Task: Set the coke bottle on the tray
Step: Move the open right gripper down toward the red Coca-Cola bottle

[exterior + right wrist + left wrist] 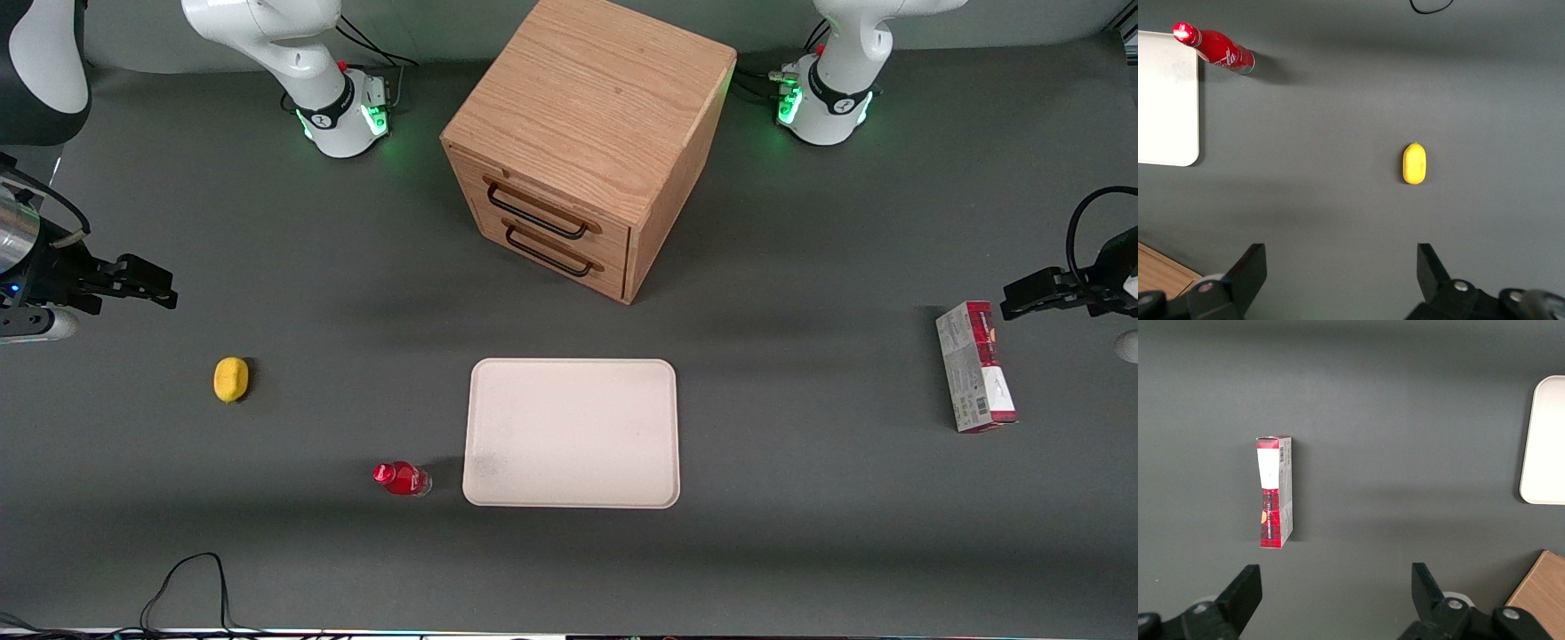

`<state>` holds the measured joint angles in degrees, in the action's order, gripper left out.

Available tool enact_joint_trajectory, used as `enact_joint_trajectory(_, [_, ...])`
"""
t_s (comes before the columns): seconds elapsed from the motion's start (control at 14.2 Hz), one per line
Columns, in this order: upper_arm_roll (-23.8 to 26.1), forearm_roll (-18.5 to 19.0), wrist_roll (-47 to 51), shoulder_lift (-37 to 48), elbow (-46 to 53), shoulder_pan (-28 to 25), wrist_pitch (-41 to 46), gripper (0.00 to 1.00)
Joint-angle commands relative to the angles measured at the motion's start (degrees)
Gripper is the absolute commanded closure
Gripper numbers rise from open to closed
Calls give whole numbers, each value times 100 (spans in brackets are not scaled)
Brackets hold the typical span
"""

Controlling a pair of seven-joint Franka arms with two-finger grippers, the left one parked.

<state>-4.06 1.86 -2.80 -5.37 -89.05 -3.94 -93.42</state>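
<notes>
Coke bottle (402,478) upright beside tray (571,433), well apart from wide, empty jaws of gripper (142,286).

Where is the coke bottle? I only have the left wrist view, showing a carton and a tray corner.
Observer: The coke bottle sits on the table beside the tray, apart from it.
Operator: Is the gripper on it?
Observer: No. The right gripper hovers toward the working arm's end of the table, jaws open, holding nothing.
Operator: Anything near the gripper?
Observer: A yellow object lies on the table, nearer the front camera than the gripper.
</notes>
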Motion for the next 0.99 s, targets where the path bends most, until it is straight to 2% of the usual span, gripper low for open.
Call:
enact_joint_trajectory(0.0, [28,95,51,-34,90,-11,78,0])
enact_joint_trajectory(0.28, [37,25,34,-86,142,-2,78,0])
enact_joint_trajectory(0.42, [98,7,182,-235,317,-272,61,0])
enact_joint_trajectory(0.56, [107,-19,734,-865,1183,-668,78,0])
enact_joint_trajectory(0.71, [107,-19,860,-1665,2229,-1011,305,0])
enact_joint_trajectory(0.92, [395,-98,1245,-2843,3751,-1145,351,0])
